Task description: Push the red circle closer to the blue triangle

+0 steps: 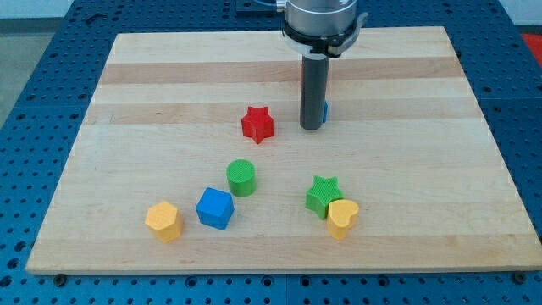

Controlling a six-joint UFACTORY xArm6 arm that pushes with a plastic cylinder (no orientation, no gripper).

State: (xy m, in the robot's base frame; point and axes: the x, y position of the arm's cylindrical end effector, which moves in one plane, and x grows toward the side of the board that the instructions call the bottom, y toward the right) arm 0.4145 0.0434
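Note:
My tip [311,128] rests on the wooden board [152,76], just right of the board's middle, toward the view's top. A sliver of a blue block [324,111] shows at the rod's right edge just above the tip; its shape is hidden. A thin red strip [302,74] shows along the rod's left edge higher up; I cannot tell whether it is the red circle. The rod hides most of both. A red star [257,124] lies a short way left of the tip, apart from it.
A green cylinder [241,178] sits below the red star. A blue cube [214,207] and a yellow hexagon-like block [163,221] lie at lower left. A green star [323,194] touches a yellow heart [342,218] at lower right.

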